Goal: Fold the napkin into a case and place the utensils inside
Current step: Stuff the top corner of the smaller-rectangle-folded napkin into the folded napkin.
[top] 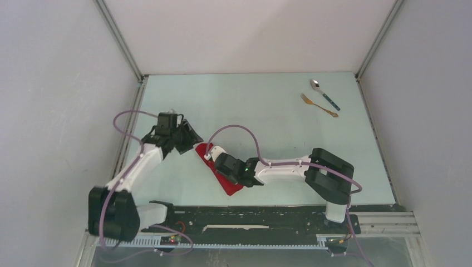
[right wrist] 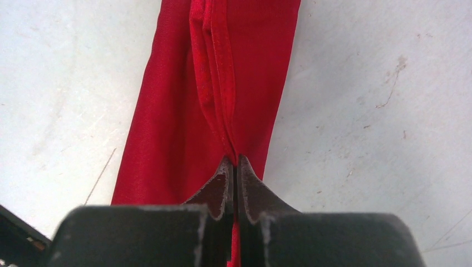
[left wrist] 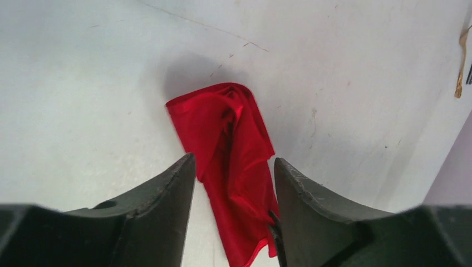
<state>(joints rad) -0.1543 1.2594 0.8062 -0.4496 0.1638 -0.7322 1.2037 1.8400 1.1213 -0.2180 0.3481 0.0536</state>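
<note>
The red napkin [top: 228,185] lies on the table as a narrow, rumpled strip running from upper left to lower right. My left gripper [top: 188,139] hovers open over its far end, and in the left wrist view the cloth [left wrist: 234,133] runs between the spread fingers [left wrist: 167,189] of that gripper [left wrist: 234,160]. My right gripper [top: 218,161] is at the strip's middle. In the right wrist view it [right wrist: 234,160] is shut on a raised ridge of the napkin [right wrist: 167,111]. The teal-handled spoon [top: 324,93] and the gold fork [top: 319,105] lie side by side at the far right.
The pale table [top: 261,128] is walled on the left, back and right. A black rail [top: 250,218] with both arm bases runs along the near edge. The fork [left wrist: 461,69] shows at the right edge of the left wrist view.
</note>
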